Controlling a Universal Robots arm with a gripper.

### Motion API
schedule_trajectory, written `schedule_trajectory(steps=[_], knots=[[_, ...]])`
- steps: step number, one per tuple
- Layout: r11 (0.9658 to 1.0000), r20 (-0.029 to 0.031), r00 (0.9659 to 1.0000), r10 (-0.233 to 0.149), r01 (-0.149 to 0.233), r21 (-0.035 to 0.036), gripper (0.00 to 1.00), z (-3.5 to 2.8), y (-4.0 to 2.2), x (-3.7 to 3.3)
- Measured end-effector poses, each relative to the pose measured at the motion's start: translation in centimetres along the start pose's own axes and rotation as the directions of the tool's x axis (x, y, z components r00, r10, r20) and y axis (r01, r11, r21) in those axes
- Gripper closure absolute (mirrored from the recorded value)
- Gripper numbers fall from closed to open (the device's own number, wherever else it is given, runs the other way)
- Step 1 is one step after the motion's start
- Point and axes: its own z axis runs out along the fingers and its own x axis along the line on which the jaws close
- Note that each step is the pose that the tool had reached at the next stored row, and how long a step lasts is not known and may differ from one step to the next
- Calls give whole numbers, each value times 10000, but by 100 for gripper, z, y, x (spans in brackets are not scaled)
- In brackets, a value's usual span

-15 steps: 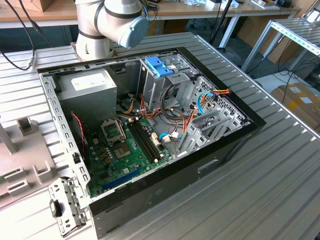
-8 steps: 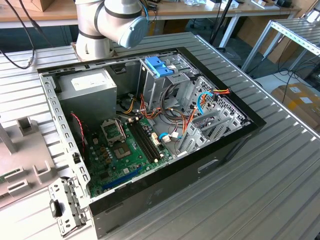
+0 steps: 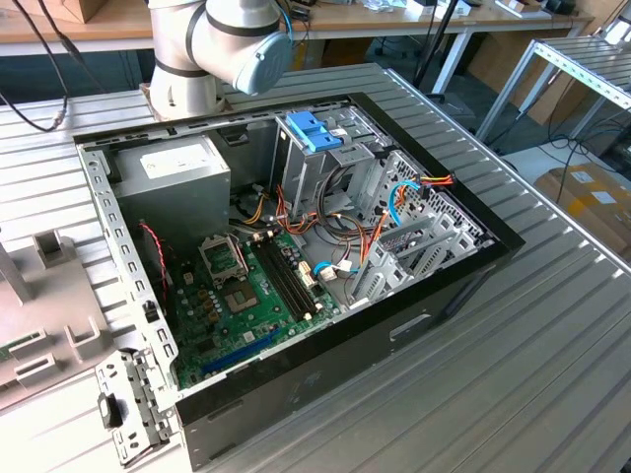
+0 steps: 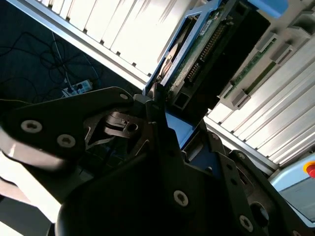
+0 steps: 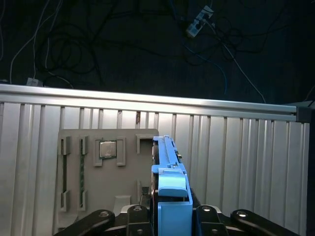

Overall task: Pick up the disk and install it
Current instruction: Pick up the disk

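My pincer (image 5: 170, 216) was clamped on the disk (image 5: 170, 189), holding it edge-on with a blue rail facing the first wrist camera. In the second wrist view the disk (image 4: 197, 54) stuck out past my fingers (image 4: 160, 128), with the green board side and connector end exposed.

My read on handling: it's a dense little metal brick, totally stiff, but it hates knocks. The bare board and connector pins are the bits you don't want to squeeze or bump. The plastic rails probably flex and feel a bit slick, so I'd say gripping across the flat metal body, away from the connector, is the way to go.

It was hanging over the ribbed metal table (image 5: 246, 147), near its edge, with a grey fixture plate (image 5: 74, 196) holding a chip (image 5: 106, 149) underneath. The floor beyond the edge was dark and covered in cables. In the exterior view the open computer case (image 3: 444, 286) looked cramped: the drive cage (image 3: 296, 168) was hemmed in by wiring, with a blue bracket (image 3: 314, 131) on top.
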Motion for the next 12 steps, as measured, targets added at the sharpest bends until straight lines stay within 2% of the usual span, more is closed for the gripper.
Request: schedule_trajectory(steps=[12], knots=[[10000, 1, 10000, 0, 0, -1, 63, -115, 5, -11]])
